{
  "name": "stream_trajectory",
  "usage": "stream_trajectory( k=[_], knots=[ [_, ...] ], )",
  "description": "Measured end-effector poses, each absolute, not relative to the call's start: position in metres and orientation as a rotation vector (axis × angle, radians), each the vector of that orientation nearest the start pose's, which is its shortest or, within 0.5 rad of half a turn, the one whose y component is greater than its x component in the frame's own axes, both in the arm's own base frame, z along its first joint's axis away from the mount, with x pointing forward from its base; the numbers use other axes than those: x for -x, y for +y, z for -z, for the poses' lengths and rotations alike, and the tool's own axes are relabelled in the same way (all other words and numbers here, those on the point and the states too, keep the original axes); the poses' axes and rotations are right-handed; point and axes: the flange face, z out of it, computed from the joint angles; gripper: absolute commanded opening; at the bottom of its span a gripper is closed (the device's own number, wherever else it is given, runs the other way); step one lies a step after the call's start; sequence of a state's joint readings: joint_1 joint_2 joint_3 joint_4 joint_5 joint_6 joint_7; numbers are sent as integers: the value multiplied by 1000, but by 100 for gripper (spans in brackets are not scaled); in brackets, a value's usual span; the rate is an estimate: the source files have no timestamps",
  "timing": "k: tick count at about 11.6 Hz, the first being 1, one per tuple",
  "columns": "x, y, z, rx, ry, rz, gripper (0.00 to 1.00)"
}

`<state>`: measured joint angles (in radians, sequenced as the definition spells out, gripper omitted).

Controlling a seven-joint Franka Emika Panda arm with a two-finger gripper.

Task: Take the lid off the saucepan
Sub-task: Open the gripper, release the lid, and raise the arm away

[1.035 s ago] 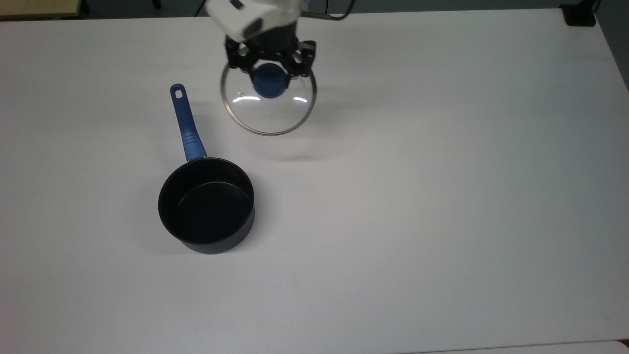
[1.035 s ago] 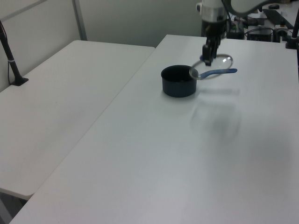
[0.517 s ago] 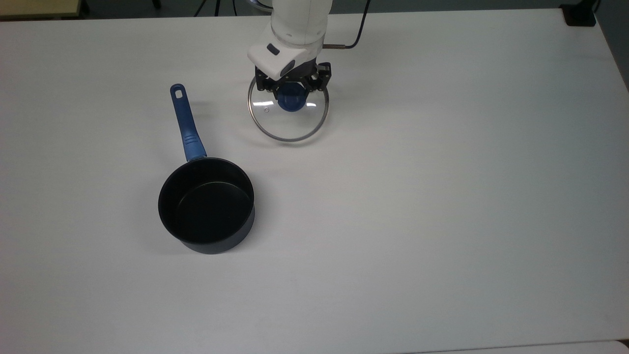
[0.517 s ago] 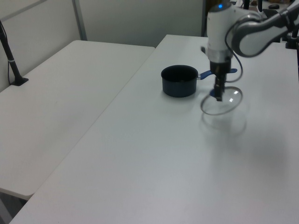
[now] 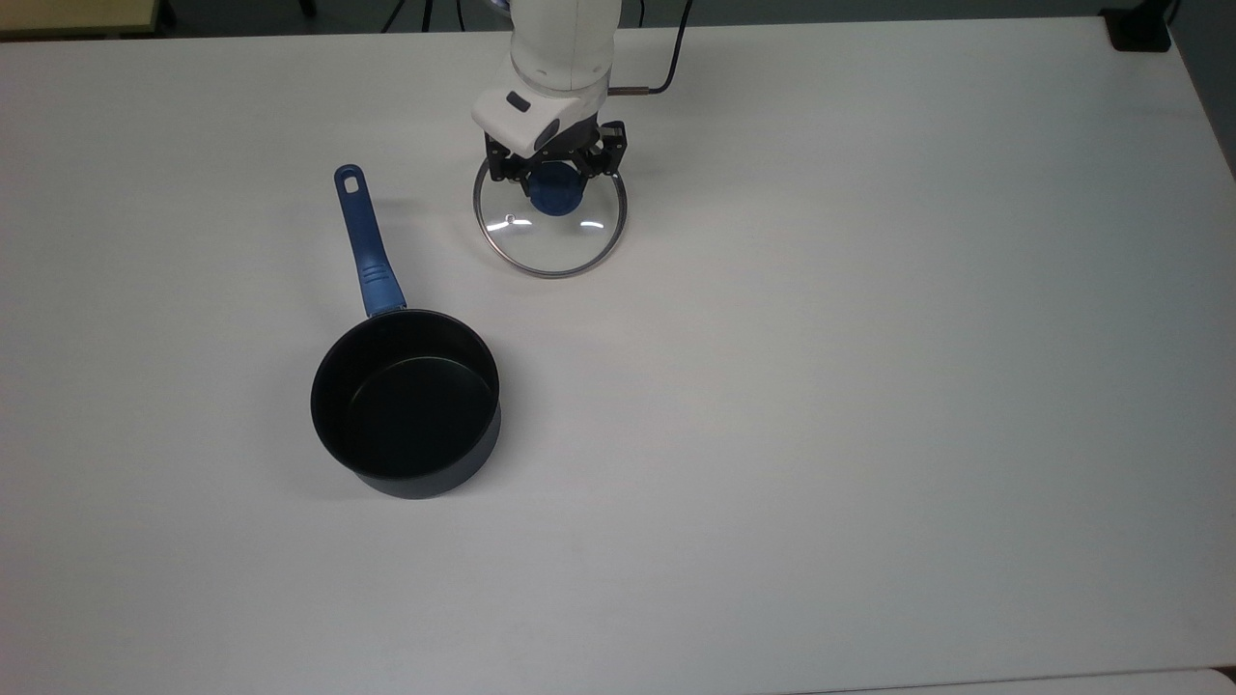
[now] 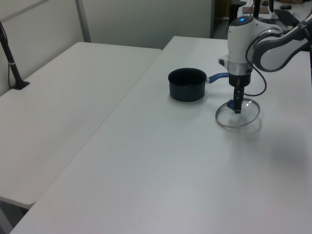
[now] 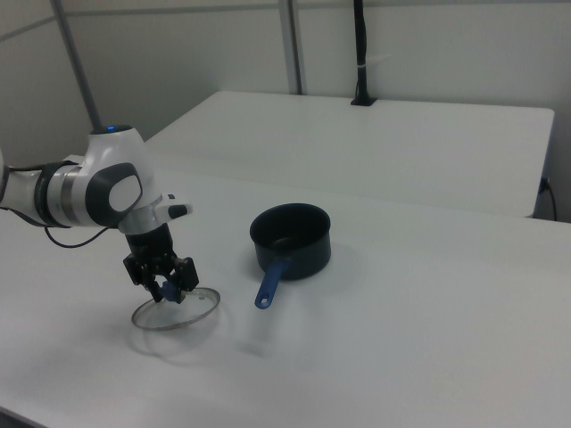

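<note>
The white table (image 5: 869, 386) carries the open saucepan (image 5: 406, 405). The glass lid (image 5: 550, 227) lies flat on the table, well apart from the saucepan, beyond its handle. The gripper (image 5: 554, 174) pinches the lid's blue knob (image 5: 554, 193). Removal looks done; only 1 step, letting go, remains.

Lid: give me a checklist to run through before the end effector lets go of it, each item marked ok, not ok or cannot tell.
1. The lid is off the saucepan and apart from it: ok.
2. The end effector is closed on the lid's blue knob: ok.
3. The lid's rim rests flat on the table: cannot tell; it looks at or just above the surface in the left view.
4. The table around the lid is bare, so nothing sits beneath it: ok.
5. The saucepan stands upright with its handle apart from the lid: ok.
</note>
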<state>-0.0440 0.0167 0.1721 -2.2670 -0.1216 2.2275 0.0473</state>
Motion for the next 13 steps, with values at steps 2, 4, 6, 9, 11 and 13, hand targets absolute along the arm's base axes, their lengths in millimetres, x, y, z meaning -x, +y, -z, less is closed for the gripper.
stream_trajectory(
  k=[2, 4, 6, 9, 11, 13],
  knots=[
    [-511, 57, -347, 3227, -240, -79, 100],
    [-513, 54, -351, 3228, -230, -68, 100],
    [-518, 52, -366, 3236, -199, -95, 100],
    [-544, 44, -466, 3263, -32, -122, 100],
    [-547, 23, -551, 3268, 114, -86, 100],
    [-540, -7, -591, 3235, 286, -58, 100]
  ],
)
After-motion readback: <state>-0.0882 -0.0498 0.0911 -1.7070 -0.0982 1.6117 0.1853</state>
